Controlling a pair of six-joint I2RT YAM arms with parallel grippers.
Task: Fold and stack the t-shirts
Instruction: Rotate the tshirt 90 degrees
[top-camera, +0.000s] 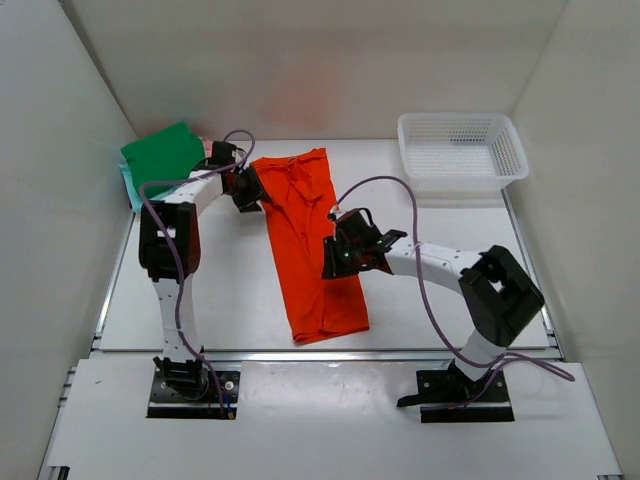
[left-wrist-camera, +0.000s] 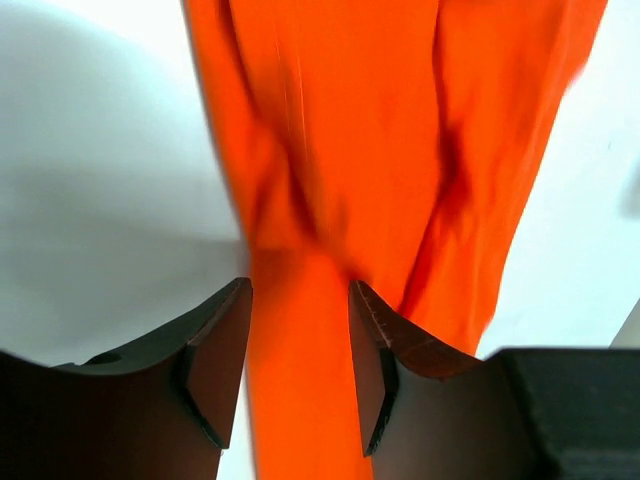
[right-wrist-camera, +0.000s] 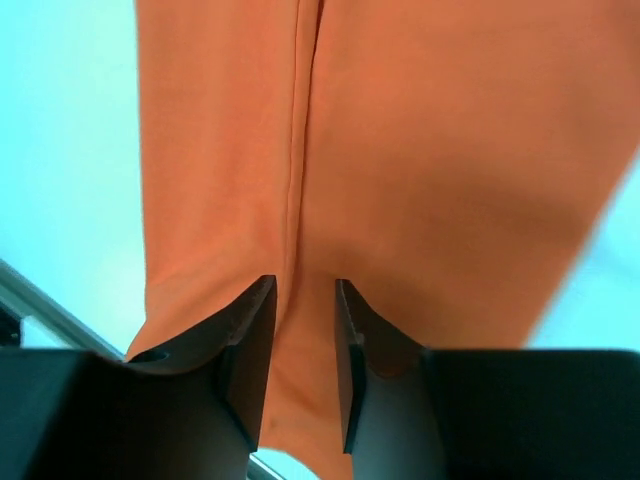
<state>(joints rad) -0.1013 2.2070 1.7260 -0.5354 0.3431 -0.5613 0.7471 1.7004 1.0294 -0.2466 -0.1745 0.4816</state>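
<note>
The bright orange t-shirt (top-camera: 305, 240) lies on the table folded lengthwise into a long strip. My left gripper (top-camera: 250, 188) hovers at its upper left edge. In the left wrist view it (left-wrist-camera: 300, 285) stands open, with a band of orange cloth (left-wrist-camera: 380, 130) running under the gap. My right gripper (top-camera: 333, 260) is over the strip's right edge near the middle. The right wrist view shows it (right-wrist-camera: 305, 282) open above the orange cloth (right-wrist-camera: 420, 150), gripping nothing. A folded green t-shirt (top-camera: 160, 152) sits at the back left on a teal one (top-camera: 128, 185), with a pink edge (top-camera: 208, 148) beside it.
A white mesh basket (top-camera: 455, 118) stands at the back right. White walls close in the table on the left, back and right. The left arm's cable (top-camera: 165, 185) loops above the table's left side, and the right arm's cable (top-camera: 400, 185) arcs in front of the basket.
</note>
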